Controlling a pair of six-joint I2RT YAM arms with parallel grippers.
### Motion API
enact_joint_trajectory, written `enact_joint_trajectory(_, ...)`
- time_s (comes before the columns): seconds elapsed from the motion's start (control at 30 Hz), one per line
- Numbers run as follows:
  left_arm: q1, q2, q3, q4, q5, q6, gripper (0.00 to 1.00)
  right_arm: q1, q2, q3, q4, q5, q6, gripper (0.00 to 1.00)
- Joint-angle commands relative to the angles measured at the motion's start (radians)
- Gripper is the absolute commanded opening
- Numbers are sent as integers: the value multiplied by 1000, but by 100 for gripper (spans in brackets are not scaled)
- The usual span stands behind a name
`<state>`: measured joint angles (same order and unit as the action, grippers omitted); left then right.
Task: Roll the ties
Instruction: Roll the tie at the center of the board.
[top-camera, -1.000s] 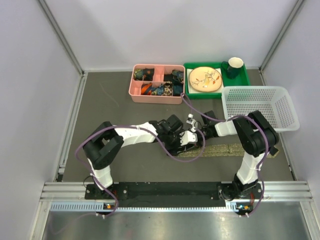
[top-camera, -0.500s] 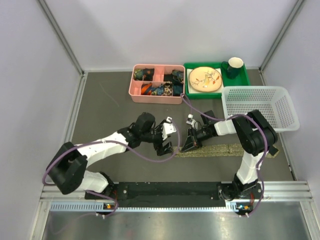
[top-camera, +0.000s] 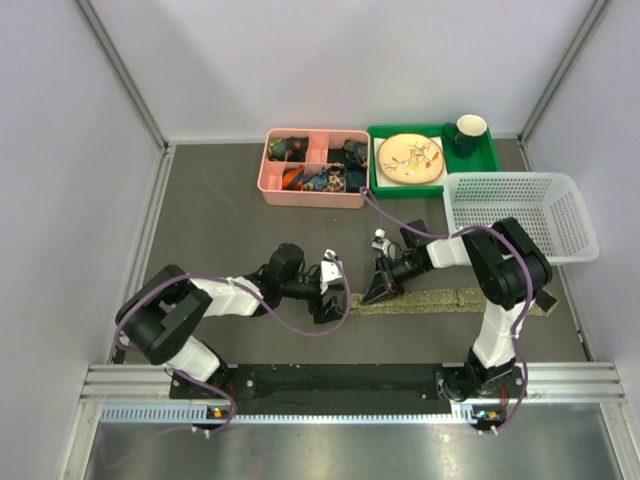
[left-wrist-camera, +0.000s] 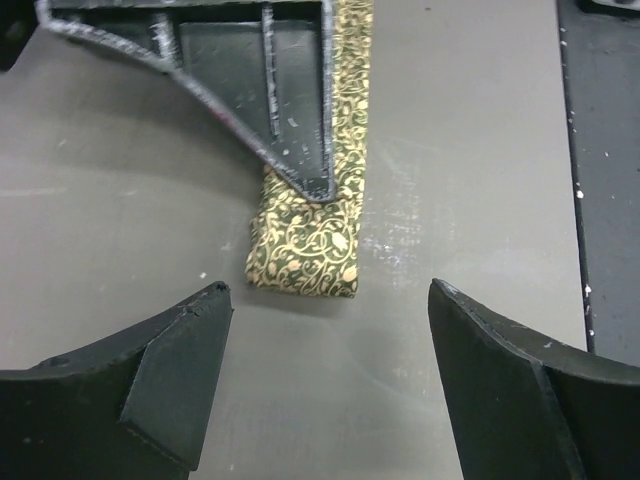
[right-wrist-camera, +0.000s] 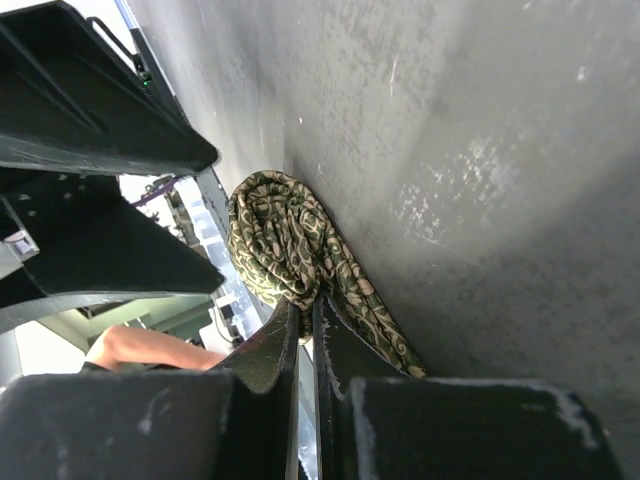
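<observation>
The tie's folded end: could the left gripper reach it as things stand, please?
Probably yes: the open left gripper faces the tie across bare mat; the shut right gripper presses it just behind.

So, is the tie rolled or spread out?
Partly: the tie has a small roll by the shut right claw; the rest lies flat.

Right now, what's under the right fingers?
The tie: its folded end sticks out onto the table. The shut right fingers cover the strip behind it; whether they pinch or just press it can't be seen.
</observation>
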<state>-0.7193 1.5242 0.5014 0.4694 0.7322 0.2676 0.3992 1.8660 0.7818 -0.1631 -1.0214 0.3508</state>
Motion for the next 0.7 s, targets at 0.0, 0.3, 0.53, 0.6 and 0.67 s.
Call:
enact_joint_trajectory(0.0,3,60,-3,133,76,50,83,26,41,-6,-73,195,-70,0)
enact_joint_trajectory(0.3,-37,166,48,137,6,93,76,26,56,16,-151,257,-92,0)
enact_joint_trajectory(0.53,-45,197,134,17,-28,136,55,27,82,33,-177,294,-84,0)
enact_joint_trajectory(0.6,-45,183,150,-36,-24,163,45,27,90,37,-179,291,-79,0)
enact_joint_trajectory(0.67,-45,159,175,-96,-10,189,39,26,101,39,-167,271,-69,0)
